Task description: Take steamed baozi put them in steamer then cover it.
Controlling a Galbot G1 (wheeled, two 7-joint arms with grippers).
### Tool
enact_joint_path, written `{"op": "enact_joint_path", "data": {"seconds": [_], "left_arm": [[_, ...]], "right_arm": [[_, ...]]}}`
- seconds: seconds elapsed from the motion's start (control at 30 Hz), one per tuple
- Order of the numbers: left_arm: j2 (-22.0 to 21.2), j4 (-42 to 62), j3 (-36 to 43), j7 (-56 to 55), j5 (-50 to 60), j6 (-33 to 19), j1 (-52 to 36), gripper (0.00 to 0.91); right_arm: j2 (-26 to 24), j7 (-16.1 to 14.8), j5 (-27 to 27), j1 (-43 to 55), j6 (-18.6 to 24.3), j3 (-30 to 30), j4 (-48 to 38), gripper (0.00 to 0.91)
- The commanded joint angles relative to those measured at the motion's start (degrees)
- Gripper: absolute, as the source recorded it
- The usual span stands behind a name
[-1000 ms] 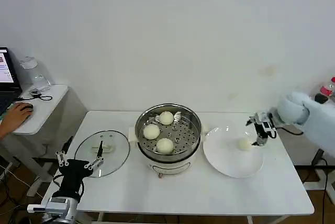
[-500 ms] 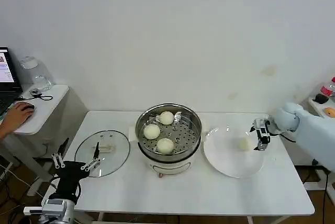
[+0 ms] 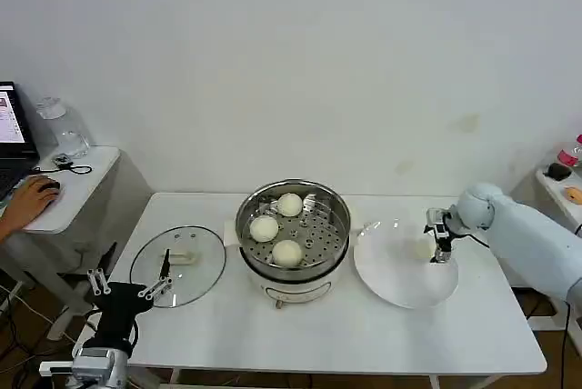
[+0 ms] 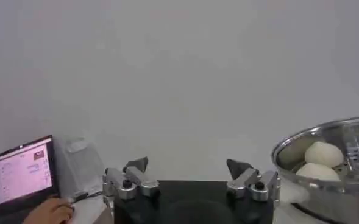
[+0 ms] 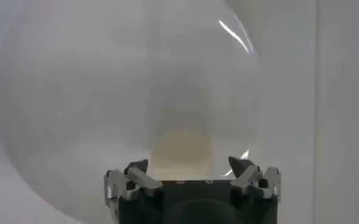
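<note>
A: Item one, right claw [image 3: 440,242]: how is it recorded?
B: It is entered as spread, its fingers [image 5: 136,168] parted to either side of a small round pale cream dough bun [image 5: 180,150]. The bun is lodged on the flat white round plate [image 3: 400,282], toward that plate's right side, with the claw lowered over it.

A: Item two, left claw [image 3: 127,287]?
B: It is listed as spread and holding nothing, parked high above the front left corner of the white counter [image 3: 346,339], just in front of the round clear glass lid with metal rim and cream bar handle [image 3: 178,264]. The lid is laid flat on the counter, left of the pot.

A: Item three, the pot?
B: A round shiny steel steamer pot with perforated floor on a cream-white base [image 3: 293,231] is catalogued at the counter's centre, uncovered. Three further pale buns [image 3: 286,252] are held inside it. The plate is placed just beside it on the right.
</note>
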Motion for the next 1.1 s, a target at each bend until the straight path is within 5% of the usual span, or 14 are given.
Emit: {"op": "enact_joint_path", "data": {"seconds": [0.03,0.47,0.77,1.1], "left_arm": [[0.0,-0.03,-0.01,-0.02,-0.03,-0.03,-0.02,0.907],[-0.04,-0.12,-0.31,-0.06,-0.18,-0.09,0.1,0.907],[0.32,0.17,-0.2,-0.12,-0.2,-0.03,-0.25,0.907],[0.42,0.75,1.09,-0.34,0.19,0.11,-1.88,0.907]], "right_arm": [[3.01,-0.2,-2.07,-1.02,0.78,1.5,-4.93,0.897],[3.12,-1.02,-2.5,-0.84,0.87,1.82,-4.95,0.635],[-2.25,-3.3,2.56,6.24,-1.53,-1.96,4.14,0.635],[-8.08,-2.58,15.04,27.5,-6.47,-15.68,20.51,0.645]]}}
